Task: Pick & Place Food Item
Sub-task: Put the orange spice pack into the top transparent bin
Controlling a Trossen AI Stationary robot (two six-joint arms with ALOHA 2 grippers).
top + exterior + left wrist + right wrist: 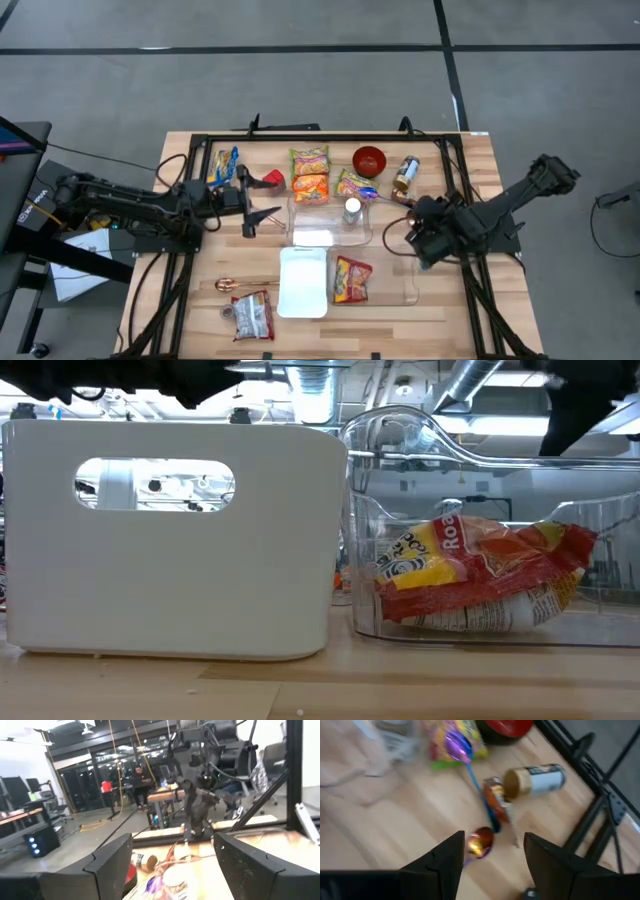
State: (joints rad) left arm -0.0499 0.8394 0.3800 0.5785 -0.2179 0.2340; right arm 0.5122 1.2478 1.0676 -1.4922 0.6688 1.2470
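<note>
A red-and-yellow noodle packet (352, 279) (480, 575) lies flat on the floor of a clear bin (385, 285) (400, 450) near the table's front. My right gripper (412, 235) (492, 852) hangs open above the table beside that bin's far right corner, pointing down, with nothing between its fingers. Beneath it on the wood lie a spoon with a shiny gold bowl (480, 842), an orange-and-blue wrapper (495, 800) and a jar on its side (405, 175) (535, 780). My left gripper (255, 212) (170, 865) waits open at the table's left, pointing level toward the right.
A white bin (303, 282) (170, 540) stands left of the clear bin. A second clear container (330, 232) holds a white-lidded shaker (352, 210). Snack packets (310, 173), a red bowl (370, 160), a blue-yellow packet (225, 165), a spoon (230, 285) and a packet (252, 315) lie around.
</note>
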